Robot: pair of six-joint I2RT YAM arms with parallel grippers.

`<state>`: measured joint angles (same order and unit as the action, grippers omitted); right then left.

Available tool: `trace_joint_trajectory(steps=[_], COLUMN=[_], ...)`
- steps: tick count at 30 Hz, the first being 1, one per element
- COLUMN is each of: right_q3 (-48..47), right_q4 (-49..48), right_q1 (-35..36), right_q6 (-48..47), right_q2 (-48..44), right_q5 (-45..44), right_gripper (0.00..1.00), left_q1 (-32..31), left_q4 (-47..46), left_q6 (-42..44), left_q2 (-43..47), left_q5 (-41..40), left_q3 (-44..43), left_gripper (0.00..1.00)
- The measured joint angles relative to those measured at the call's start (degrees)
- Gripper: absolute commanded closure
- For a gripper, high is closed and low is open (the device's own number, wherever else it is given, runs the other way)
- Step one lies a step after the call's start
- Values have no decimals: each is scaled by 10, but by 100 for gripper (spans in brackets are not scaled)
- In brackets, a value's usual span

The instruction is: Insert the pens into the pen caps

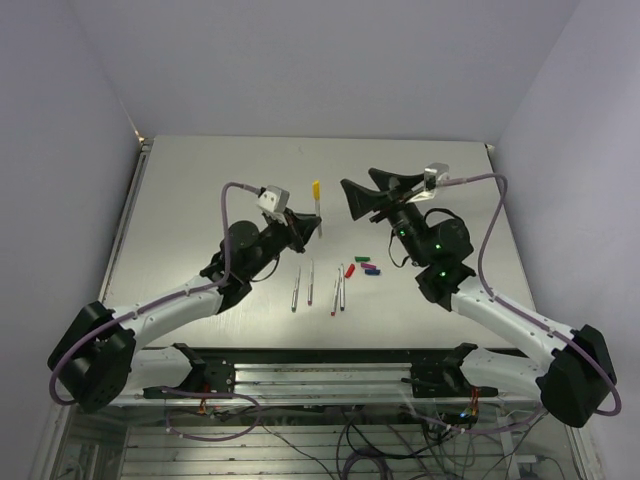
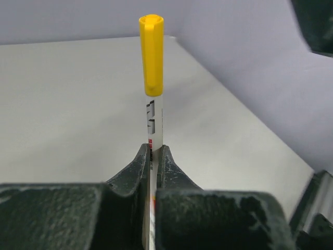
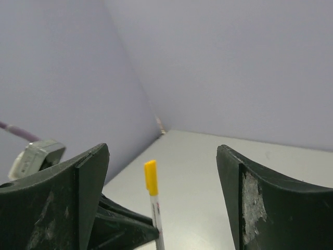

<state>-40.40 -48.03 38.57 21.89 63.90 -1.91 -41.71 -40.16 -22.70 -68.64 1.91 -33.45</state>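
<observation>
My left gripper is shut on a silvery-white pen and holds it upright above the table, with the yellow cap seated on its top end. In the left wrist view the barrel rises from between the shut fingertips and the yellow cap tops it. My right gripper is open and empty, just right of the pen. Its view shows the capped pen between its fingers, untouched. Several uncapped pens lie on the table. Red, green, purple and blue caps lie beside them.
The loose pens lie side by side in front of the arms, two on the left and two on the right. The caps cluster under my right arm. Grey walls close in the table on three sides.
</observation>
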Motion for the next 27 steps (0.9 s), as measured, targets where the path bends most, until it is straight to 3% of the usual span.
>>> trace_joint_trajectory(steps=[4, 12, 27], right_q3=[-13, 0, 9], right_q4=[96, 230, 312], right_q1=[0, -1, -1], right_q6=[-3, 2, 42], right_q2=[-15, -15, 1], right_q5=[-98, -248, -305], right_gripper=[8, 9, 15], left_q1=[18, 98, 129], left_q4=[101, 250, 346], left_q6=[16, 13, 4], left_q2=[-33, -138, -328], left_q5=[-58, -135, -144], left_q3=[-61, -134, -233], left_gripper=[93, 93, 93])
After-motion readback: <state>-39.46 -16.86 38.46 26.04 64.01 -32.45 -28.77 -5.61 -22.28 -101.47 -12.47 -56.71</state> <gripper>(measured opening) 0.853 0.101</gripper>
